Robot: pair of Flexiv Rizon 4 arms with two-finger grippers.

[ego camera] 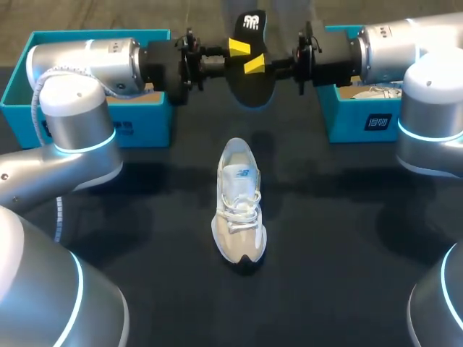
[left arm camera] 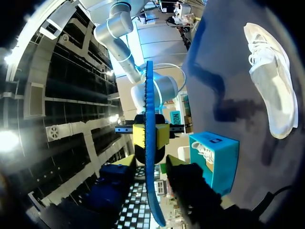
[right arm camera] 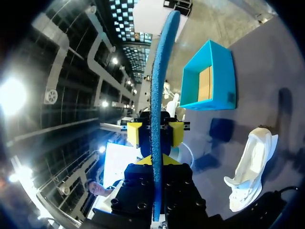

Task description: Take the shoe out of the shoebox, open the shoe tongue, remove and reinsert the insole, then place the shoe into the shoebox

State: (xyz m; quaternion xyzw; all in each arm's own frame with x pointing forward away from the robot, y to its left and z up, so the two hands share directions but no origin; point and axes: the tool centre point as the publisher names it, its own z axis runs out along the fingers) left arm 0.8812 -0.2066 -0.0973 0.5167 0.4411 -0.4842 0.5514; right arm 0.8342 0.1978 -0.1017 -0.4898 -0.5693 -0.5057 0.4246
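A black insole with a blue underside hangs in the air over the far middle of the table, between my two grippers. From the right, my right gripper is shut on it; its yellow tips press both faces in the left wrist view. Coming in from the left, my left gripper is open, its tips standing a little off the insole on either side. The white and beige shoe lies on the black table below them, toe toward me, tongue up.
A teal shoebox stands at the far left behind my left arm, showing a bare cardboard floor. A second teal box at the far right holds another white shoe.
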